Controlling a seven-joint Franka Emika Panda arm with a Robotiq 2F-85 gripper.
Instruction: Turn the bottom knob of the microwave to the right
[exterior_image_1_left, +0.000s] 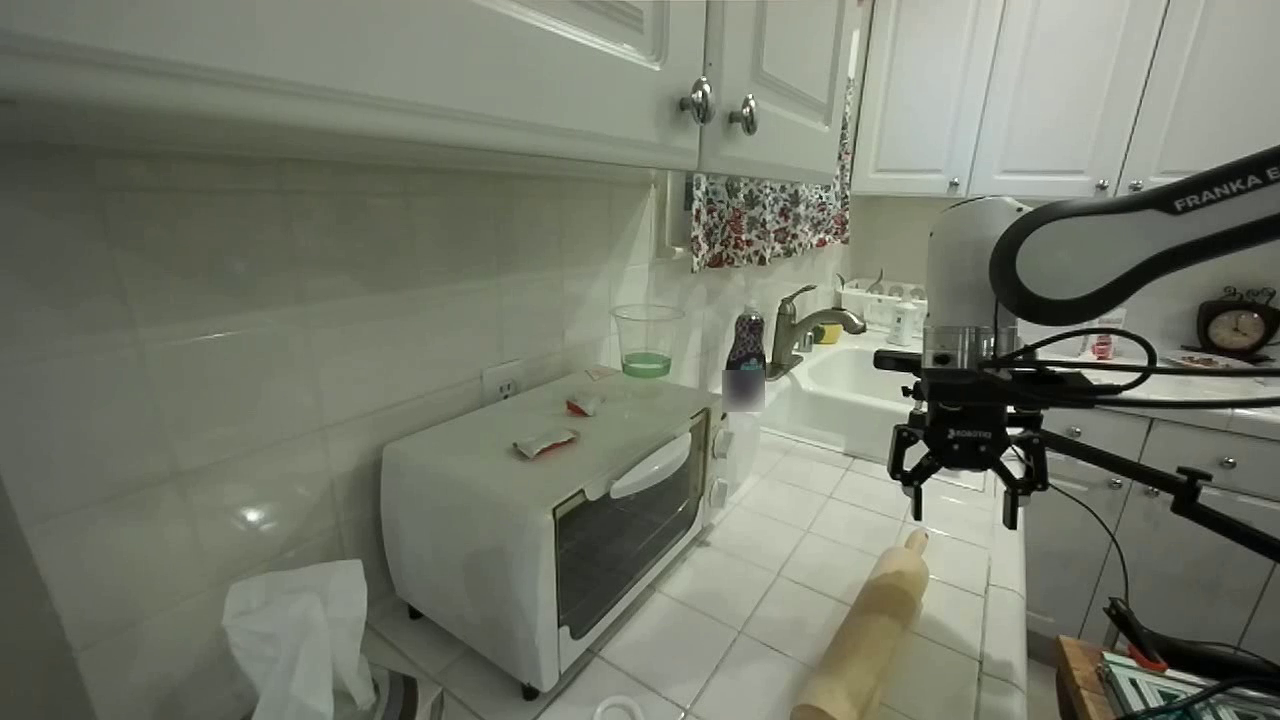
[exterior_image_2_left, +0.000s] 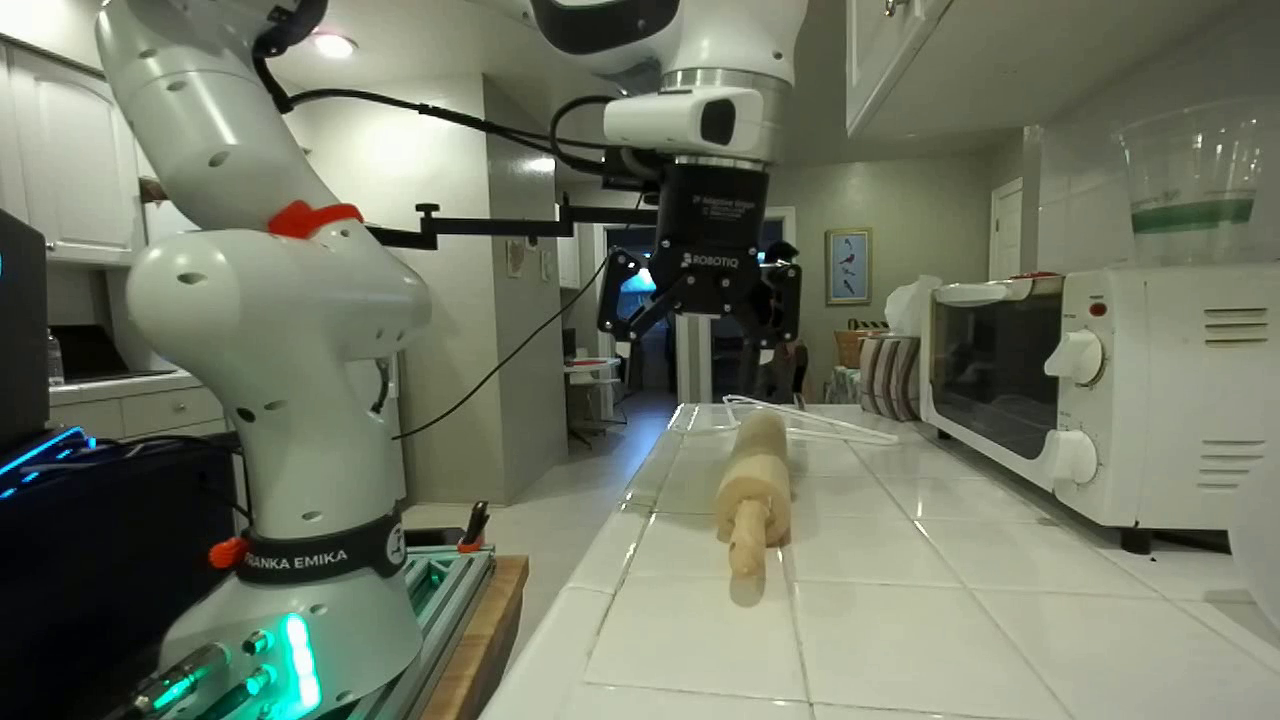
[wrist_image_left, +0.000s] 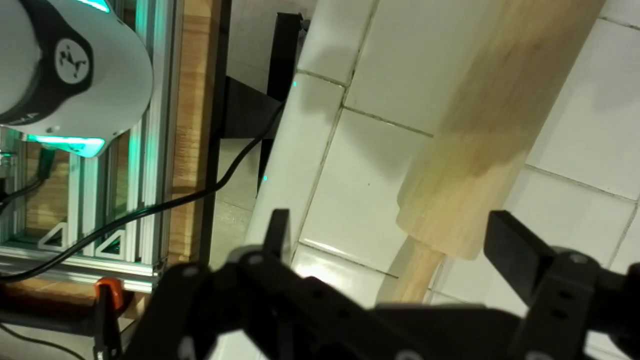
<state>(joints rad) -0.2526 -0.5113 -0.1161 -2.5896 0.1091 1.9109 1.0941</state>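
Observation:
The microwave is a white countertop oven (exterior_image_1_left: 470, 520) with a dark glass door, and it also shows in an exterior view (exterior_image_2_left: 1180, 410). Its bottom knob (exterior_image_2_left: 1075, 458) is white and sits below a similar top knob (exterior_image_2_left: 1076, 357). The bottom knob shows small in an exterior view (exterior_image_1_left: 718, 492). My gripper (exterior_image_1_left: 963, 510) is open and empty, pointing down above the counter, well apart from the knobs. It also shows in an exterior view (exterior_image_2_left: 695, 350). In the wrist view, the open fingers (wrist_image_left: 390, 232) have nothing between them at their height; the oven is out of view there.
A wooden rolling pin (exterior_image_2_left: 755, 480) lies on the tiled counter (exterior_image_2_left: 880, 620) below the gripper. A clear cup (exterior_image_1_left: 648, 345) and small packets (exterior_image_1_left: 546, 443) are on the oven. A soap bottle (exterior_image_1_left: 746, 345) stands by the sink (exterior_image_1_left: 850, 380). Upper cabinets (exterior_image_1_left: 400, 70) overhang the oven.

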